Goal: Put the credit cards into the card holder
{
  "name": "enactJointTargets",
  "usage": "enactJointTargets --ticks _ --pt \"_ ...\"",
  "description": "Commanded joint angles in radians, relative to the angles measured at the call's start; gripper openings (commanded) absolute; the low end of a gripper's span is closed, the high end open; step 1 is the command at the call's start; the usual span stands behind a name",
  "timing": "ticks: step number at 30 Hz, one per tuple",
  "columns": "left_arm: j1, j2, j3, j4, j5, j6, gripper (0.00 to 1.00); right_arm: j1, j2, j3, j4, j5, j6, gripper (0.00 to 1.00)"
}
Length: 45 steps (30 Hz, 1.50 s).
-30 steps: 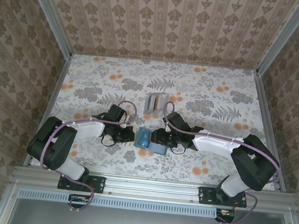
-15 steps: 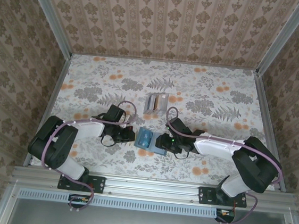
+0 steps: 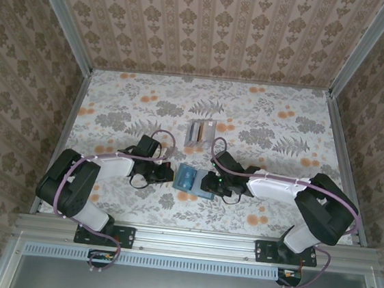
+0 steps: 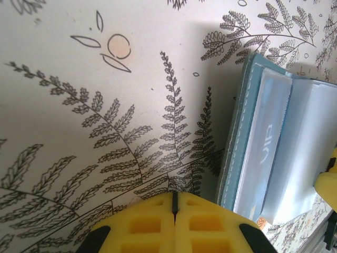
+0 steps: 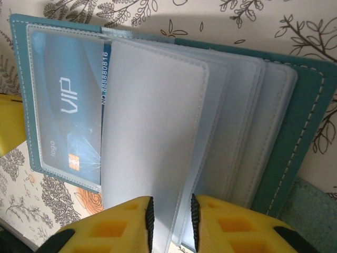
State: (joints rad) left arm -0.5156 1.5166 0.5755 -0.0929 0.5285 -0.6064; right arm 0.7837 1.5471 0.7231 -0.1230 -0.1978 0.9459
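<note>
In teal wallet [image 5: 310, 105] | blue card [image 5: 68, 105] beside right fingers [image 5: 149, 211], seemingly apart

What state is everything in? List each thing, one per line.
Wallet: lying open.
Blue card: tucked inside the wallet.
Holder: upright, apart from the wallet.
Left gripper: shut, empty.
Right gripper: slightly open, sleeve between jaws.

Top view: high, from near edge, looking down. Wrist views: close, both on wallet [image 5: 308, 132].

Teal wallet [image 3: 187, 178] (near edge, centre), card holder [image 3: 201, 130] farther back
</note>
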Motion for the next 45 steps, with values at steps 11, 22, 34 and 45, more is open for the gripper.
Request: enactJointTargets --ticks 11,22,34,45 --pt "-0.040 0.081 -0.028 -0.035 -0.055 0.004 0.00 0.008 -0.019 0.055 -0.058 0.007 -0.025 0.27" --pt "-0.046 0.100 -0.018 -0.040 -0.052 0.013 0.00 0.008 -0.013 0.063 -0.071 0.013 -0.035 0.19" --pt "-0.050 0.097 -0.021 -0.044 -0.060 0.012 0.00 0.008 0.002 0.047 0.023 -0.038 -0.016 0.36" --pt "-0.050 0.086 -0.014 -0.064 -0.068 0.014 0.10 0.008 0.013 0.064 0.036 -0.050 -0.018 0.60"
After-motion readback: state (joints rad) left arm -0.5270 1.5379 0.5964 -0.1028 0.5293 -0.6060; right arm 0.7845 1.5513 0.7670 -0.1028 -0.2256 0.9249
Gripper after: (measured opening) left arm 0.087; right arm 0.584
